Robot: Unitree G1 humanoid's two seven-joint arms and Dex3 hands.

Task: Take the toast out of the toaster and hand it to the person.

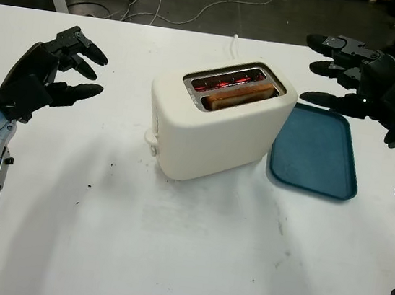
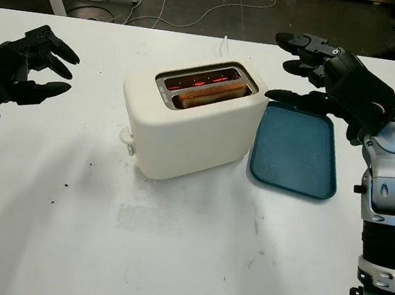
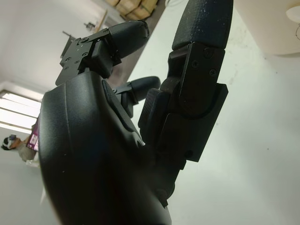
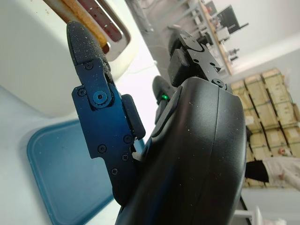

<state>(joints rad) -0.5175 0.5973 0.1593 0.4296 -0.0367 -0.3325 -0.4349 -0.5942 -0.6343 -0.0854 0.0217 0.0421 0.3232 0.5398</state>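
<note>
A: Where is the right hand [image 1: 339, 64] sitting just now?

B: It is hovering open, holding nothing, above the far edge of the blue tray [image 1: 317, 154], to the right of the toaster [image 1: 219, 118] and clear of it. The left hand [image 1: 63, 64] is waiting open too, out over the table [image 1: 190, 256] on the left side, well apart from the toaster.

A: And the toast [image 1: 239, 95]?

B: It is standing in the nearer slot, its top edge poking just above the rim. The elements are glowing red in the far slot beside it.

A: So what is worrying you?

B: Mostly that glow. If the fingers are reaching in while the toaster is heating, they are likely brushing hot metal. Little of the slice is showing, so I judge a pinch is catching only crust, and that is crumbling or slipping back down.

A: Anything about the toaster itself?

B: It is sitting loose and angled on the table. A sideways pull on a snagged slice is probably dragging or tipping it towards the tray, since nothing is bracing it.

A: And the handover?

B: A weak grip is risking a drop on the way across.
</note>
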